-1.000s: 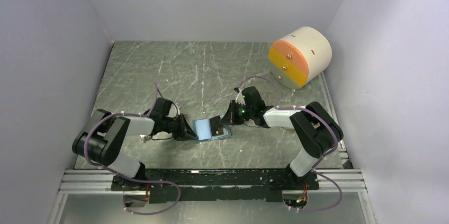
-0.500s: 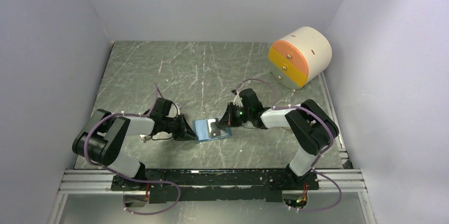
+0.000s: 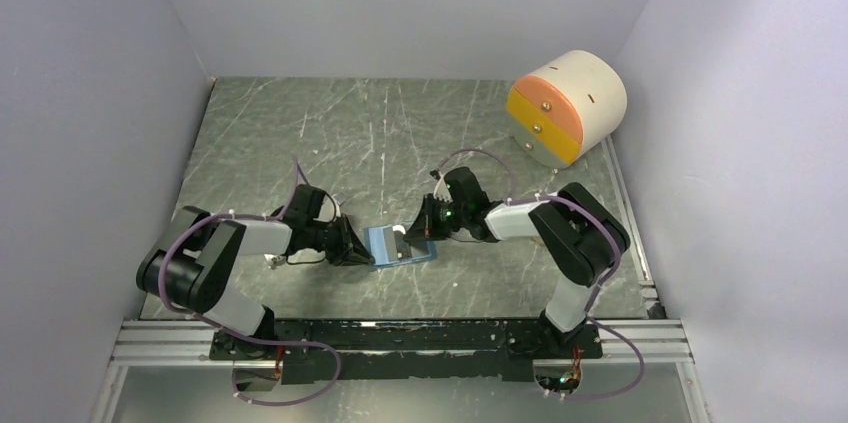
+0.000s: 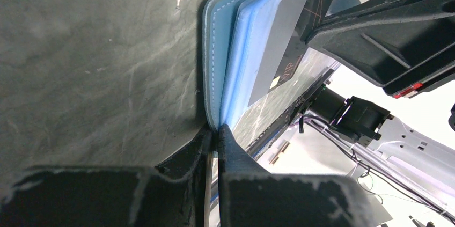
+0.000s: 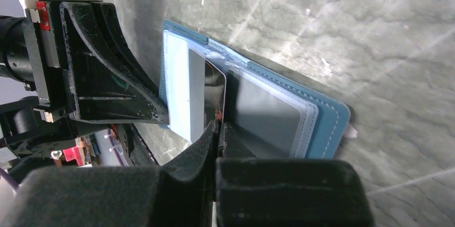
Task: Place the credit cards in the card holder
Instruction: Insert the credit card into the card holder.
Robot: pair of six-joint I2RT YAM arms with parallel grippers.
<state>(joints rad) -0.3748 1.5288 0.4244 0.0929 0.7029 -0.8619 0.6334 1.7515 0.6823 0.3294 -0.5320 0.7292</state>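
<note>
The blue card holder [image 3: 385,242] lies open on the dark stone table between both arms. My left gripper [image 3: 364,256] is shut on its left edge, where the pale blue inner flaps [image 4: 214,50] meet the tips [image 4: 217,129]. My right gripper [image 3: 412,236] is shut on a dark credit card [image 5: 209,85] that lies partly over the holder's left inner pocket [image 5: 177,87]. The left wrist view shows this card [image 4: 279,39] slanting in under the flap. A second, greyish card [image 5: 263,114] sits in the right-hand pocket, next to the holder's outer rim [image 5: 330,125].
A big cream drum with orange and yellow drawers [image 3: 565,108] stands at the back right. A small white piece [image 5: 351,131] pokes out from under the holder's right edge. White walls close in the table on three sides.
My right gripper has slid left with the card, further over the holder. The left gripper and the holder have stayed put.
</note>
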